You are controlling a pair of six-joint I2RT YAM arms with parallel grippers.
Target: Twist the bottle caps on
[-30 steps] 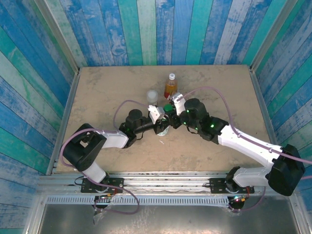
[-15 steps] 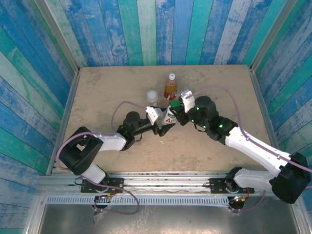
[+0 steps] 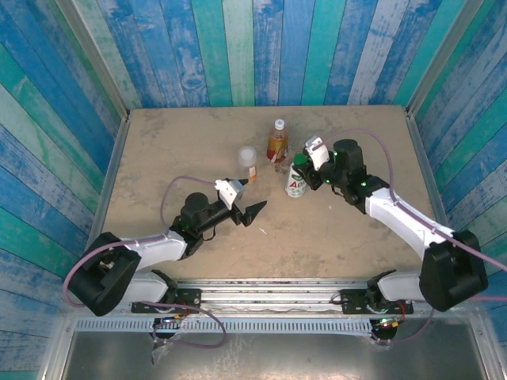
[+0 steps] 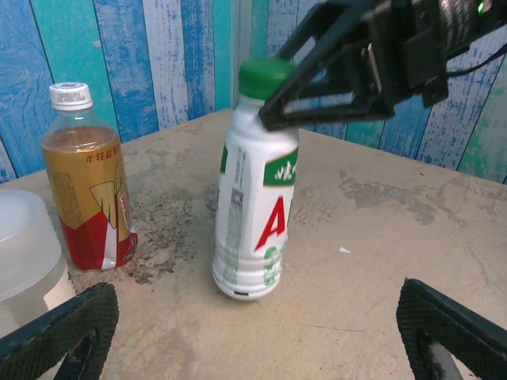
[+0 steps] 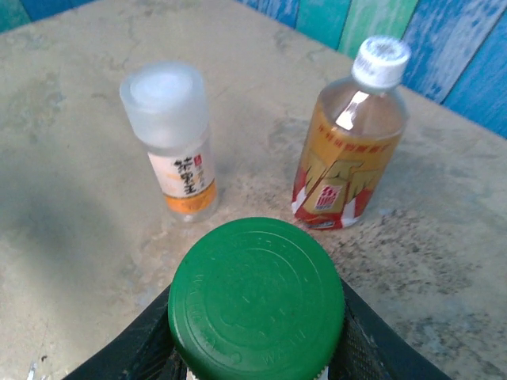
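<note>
Jaws of the right gripper (image 3: 307, 166) are clamped on the green cap (image 5: 256, 297) of the white bottle (image 4: 252, 214); those of the left gripper (image 3: 252, 210) are spread wide, empty

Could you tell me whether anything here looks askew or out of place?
The white bottle seems to lean slightly, gripped at its green cap by the right gripper jaws. The amber bottle and the short clear bottle stand upright, capped; nothing spilled.
</note>
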